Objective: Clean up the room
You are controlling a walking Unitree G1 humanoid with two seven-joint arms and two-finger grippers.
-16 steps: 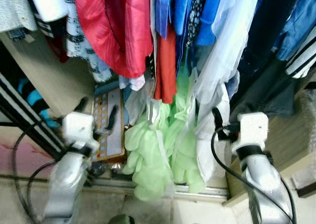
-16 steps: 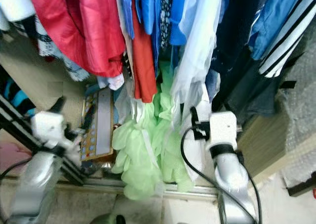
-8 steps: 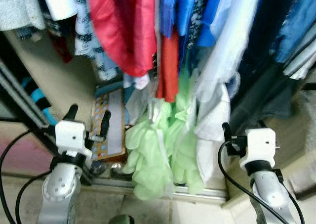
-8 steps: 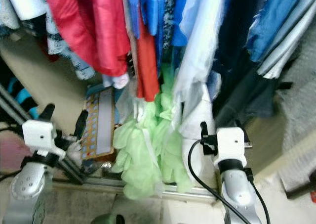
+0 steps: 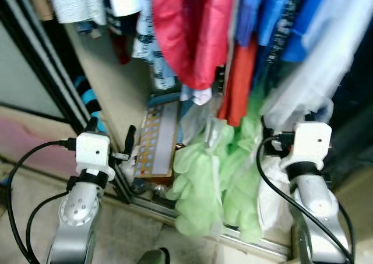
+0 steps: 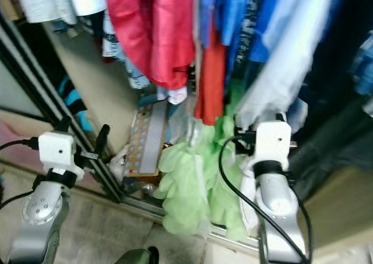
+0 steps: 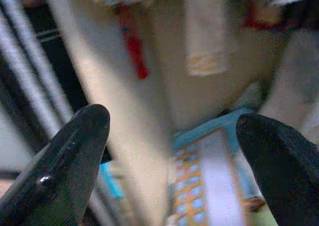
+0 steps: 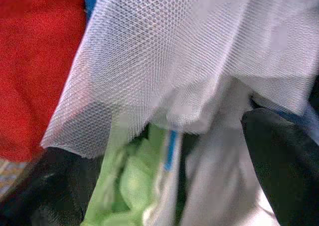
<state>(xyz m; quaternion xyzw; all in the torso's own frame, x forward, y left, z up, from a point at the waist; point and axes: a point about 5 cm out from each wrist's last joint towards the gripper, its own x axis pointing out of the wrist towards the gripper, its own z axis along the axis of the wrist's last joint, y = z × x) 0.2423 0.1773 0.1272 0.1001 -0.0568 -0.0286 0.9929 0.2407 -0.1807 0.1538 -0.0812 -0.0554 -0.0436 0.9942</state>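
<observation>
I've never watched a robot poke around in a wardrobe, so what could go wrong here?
The right gripper sits among hanging clothes, jaws apart around a white mesh garment; it may snag the fabric or drag it off the rail. The black cable on that arm hangs loose beside the green garment and might catch it. The left gripper, jaws open, is near the sliding door track and could bump it.

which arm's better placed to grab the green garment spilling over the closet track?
Right, probably. The right end effector is open and pushed into the hanging clothes, with the green garment between its fingers. The left end effector, also open, is off beside the closet wall, facing the patterned board.
</observation>
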